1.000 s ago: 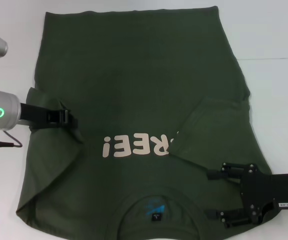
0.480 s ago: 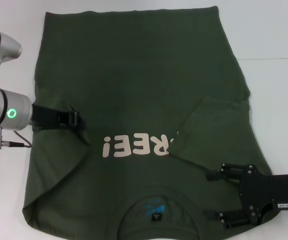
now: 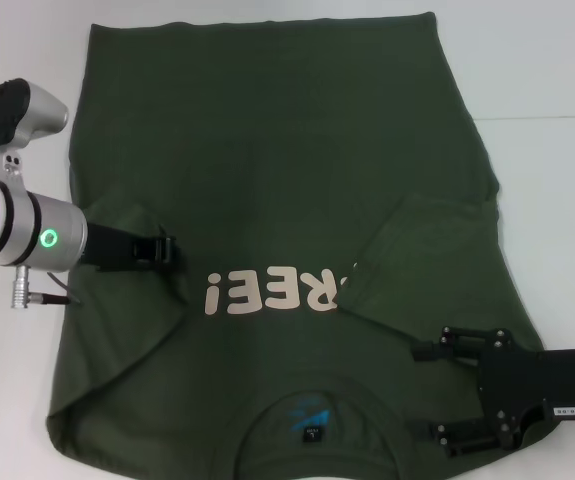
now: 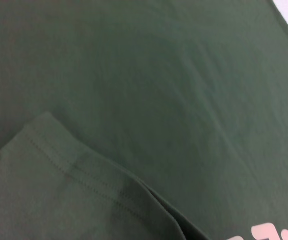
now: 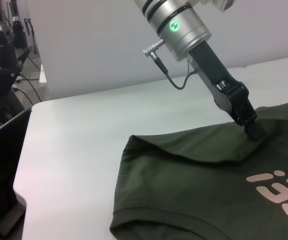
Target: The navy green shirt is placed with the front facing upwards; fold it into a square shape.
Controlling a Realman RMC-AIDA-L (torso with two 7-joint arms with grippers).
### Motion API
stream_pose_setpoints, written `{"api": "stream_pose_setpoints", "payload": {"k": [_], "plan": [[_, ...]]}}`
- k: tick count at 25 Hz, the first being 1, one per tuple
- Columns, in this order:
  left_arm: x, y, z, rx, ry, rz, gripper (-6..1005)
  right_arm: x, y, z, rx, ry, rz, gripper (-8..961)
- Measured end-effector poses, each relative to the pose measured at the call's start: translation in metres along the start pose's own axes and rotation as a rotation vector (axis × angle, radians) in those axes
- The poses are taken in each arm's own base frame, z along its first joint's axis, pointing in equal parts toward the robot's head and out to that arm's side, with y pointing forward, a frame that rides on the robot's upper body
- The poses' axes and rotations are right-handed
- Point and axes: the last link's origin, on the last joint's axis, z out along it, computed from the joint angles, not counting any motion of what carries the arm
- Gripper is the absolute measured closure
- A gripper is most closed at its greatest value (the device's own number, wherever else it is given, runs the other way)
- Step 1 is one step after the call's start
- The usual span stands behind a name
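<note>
The navy green shirt (image 3: 267,150) lies spread on the white table, front up, collar and blue neck label (image 3: 310,420) nearest me, with the cream "FREE!" lettering (image 3: 267,292) across the chest. One sleeve (image 3: 422,245) is folded inward over the chest on the right. My left gripper (image 3: 172,250) is shut on the other sleeve and holds it over the shirt's body, just left of the lettering. The right wrist view shows that left gripper (image 5: 256,131) pinching the lifted cloth. The sleeve's stitched hem (image 4: 68,165) shows at the lower left of the left wrist view. My right gripper (image 3: 429,392) stands open above the shoulder area at the near right.
Bare white table (image 3: 547,60) surrounds the shirt on the far and right sides. In the right wrist view the table's edge (image 5: 21,165) drops off, with dark stands and cables (image 5: 3,60) beyond it.
My left gripper has moved inward toward the lettering, dragging the sleeve and the shirt's left edge with it. The right arm has stayed put.
</note>
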Motion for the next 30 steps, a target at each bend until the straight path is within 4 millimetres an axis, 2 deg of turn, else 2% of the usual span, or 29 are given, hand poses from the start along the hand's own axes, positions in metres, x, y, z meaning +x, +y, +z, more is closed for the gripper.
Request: {"api": "stream_pose_setpoints", "payload": {"k": [3,9,13,18,22,28,30], "plan": [[0.0,0.0,0.001,0.0,0.003,-0.027,948,0.0,0.0,0.0,-0.002,-0.001,0.0,36],[0.003,0.002,-0.003,-0.029,0.017,-0.044,744,-0.002,0.0,-0.003,-0.006,-0.006,-0.003,36],[0.004,0.008,-0.012,-0.101,0.036,0.023,626,-0.009,-0.003,-0.008,0.002,-0.003,-0.015,36],[0.0,0.015,-0.03,-0.273,0.088,0.17,468,-0.032,-0.016,-0.021,0.046,0.032,0.057,36],[-0.012,0.021,-0.046,-0.431,0.155,0.326,331,-0.054,-0.025,-0.032,0.09,0.067,0.172,37],[-0.032,0.029,-0.054,-0.559,0.179,0.506,147,-0.083,-0.03,-0.046,0.165,0.202,0.247,38],[-0.037,0.032,-0.054,-0.585,0.178,0.548,148,-0.096,-0.027,-0.054,0.168,0.224,0.255,39]]}}
